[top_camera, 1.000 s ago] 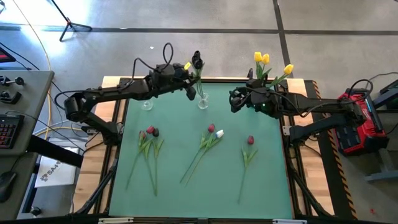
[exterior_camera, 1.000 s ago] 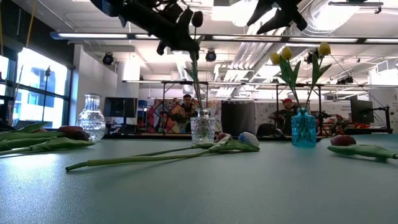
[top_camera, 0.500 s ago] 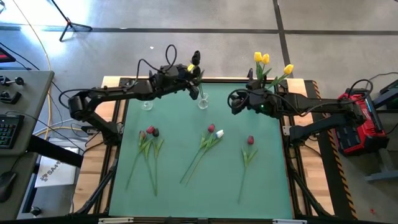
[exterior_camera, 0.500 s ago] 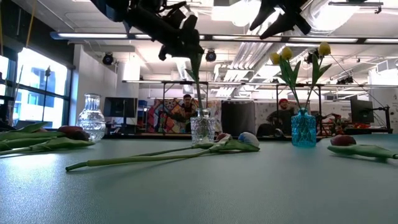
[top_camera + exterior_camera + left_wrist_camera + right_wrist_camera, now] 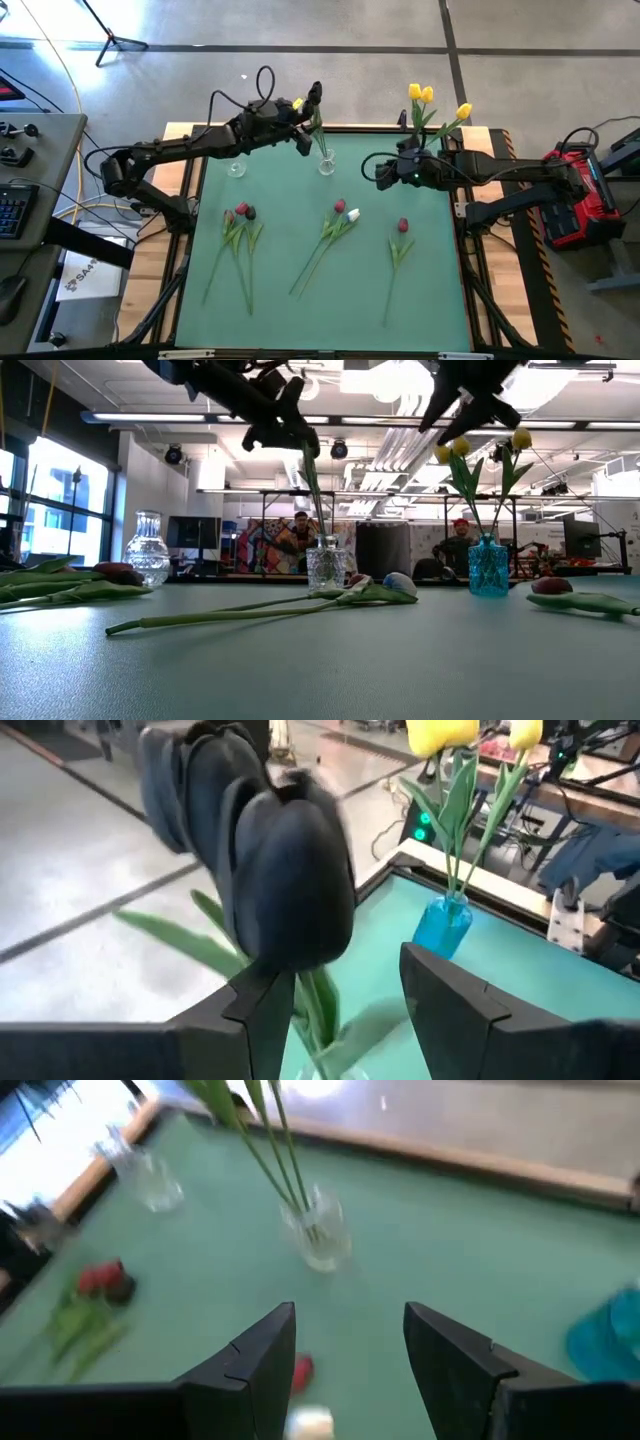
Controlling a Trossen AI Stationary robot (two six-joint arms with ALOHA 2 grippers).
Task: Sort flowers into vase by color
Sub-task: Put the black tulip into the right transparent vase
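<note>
Black tulips (image 5: 290, 880) stand with their stems in the middle clear vase (image 5: 326, 165) at the table's far side. My left gripper (image 5: 335, 990) is open at the stems just below the heads, coming from the table's left (image 5: 304, 128). Yellow tulips (image 5: 421, 95) stand in a blue vase (image 5: 488, 565) at the far right. My right gripper (image 5: 345, 1340) hangs open and empty above the table (image 5: 384, 172), between the two vases. Red, black and white tulips (image 5: 243, 212) (image 5: 345, 211) (image 5: 402, 227) lie flat on the green mat. My left gripper stands open about a black tulip's stem (image 5: 312, 1005), level, from the table's left. The stem runs close beside one finger (image 5: 262, 1010); whether it touches that finger I cannot tell. The tulip stands upright in the vase.
An empty clear vase (image 5: 236, 168) stands at the far left of the mat. The near half of the mat (image 5: 320, 300) holds only stem ends. People show in the room behind the table in the low view.
My left gripper has opened and let go of the black tulip's stem; the tulip stays standing in the middle vase. My right gripper has tipped further downward and sunk a little, still open.
</note>
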